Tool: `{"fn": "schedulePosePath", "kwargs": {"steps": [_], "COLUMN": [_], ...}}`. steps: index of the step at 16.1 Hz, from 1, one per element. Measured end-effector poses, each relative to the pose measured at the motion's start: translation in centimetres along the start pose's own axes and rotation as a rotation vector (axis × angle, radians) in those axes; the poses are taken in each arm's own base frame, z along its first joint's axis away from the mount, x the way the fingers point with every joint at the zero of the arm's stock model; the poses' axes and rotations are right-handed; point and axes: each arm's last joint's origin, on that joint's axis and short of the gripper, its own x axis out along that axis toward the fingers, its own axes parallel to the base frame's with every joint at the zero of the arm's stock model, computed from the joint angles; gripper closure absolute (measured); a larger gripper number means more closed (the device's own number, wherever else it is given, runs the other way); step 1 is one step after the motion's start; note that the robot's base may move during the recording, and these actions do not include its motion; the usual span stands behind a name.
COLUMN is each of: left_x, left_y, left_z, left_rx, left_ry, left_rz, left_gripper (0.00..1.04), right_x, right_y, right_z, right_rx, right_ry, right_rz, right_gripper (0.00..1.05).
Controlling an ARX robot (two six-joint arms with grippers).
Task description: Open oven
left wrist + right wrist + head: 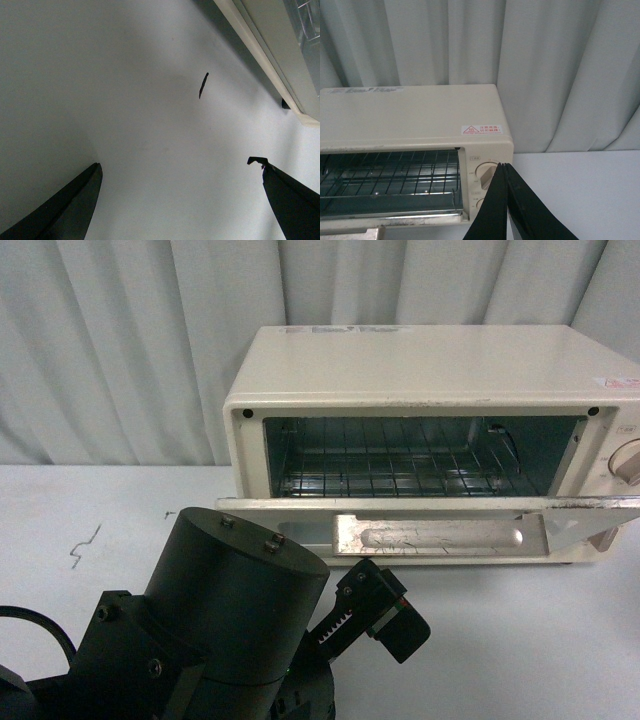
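Note:
The cream-white oven (420,365) stands at the back of the table with its door (430,504) folded down. The wire rack (400,455) shows inside, and the metallic bar handle (440,536) hangs at the door's front edge. My left arm fills the lower left of the front view. Its gripper (177,162) is open over bare table, just in front of and below the door, holding nothing; the oven's underside edge (270,55) shows beside it. My right gripper (505,165) is shut and empty, in front of the oven's knobs (487,175), apart from them.
A grey curtain (130,340) hangs behind the oven. The white table (520,640) carries a dark scratch mark (85,545), also seen as a short black mark (203,85). A black cable (40,625) loops at the lower left.

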Motion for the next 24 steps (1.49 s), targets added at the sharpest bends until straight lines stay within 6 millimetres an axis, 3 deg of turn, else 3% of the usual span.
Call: {"fn": "schedulePosePath", "kwargs": {"steps": [7, 12, 24], "left_x": [0.0, 0.0, 0.0], "left_y": [0.0, 0.0, 0.0], "left_z": [0.0, 0.0, 0.0], "left_rx": [0.000, 0.000, 0.000], "left_ry": [0.002, 0.001, 0.002], "left_rz": [-0.001, -0.001, -0.001], "left_gripper": [0.07, 0.07, 0.07], "right_x": [-3.2, -4.7, -6.6], "right_y": [-2.1, -2.0, -2.0], "right_z": [-1.9, -3.2, -2.8], "right_rx": [0.005, 0.007, 0.007], "right_ry": [0.005, 0.011, -0.013], "right_rz": [-0.010, 0.007, 0.007], "right_gripper": [1.03, 1.03, 1.03]}}
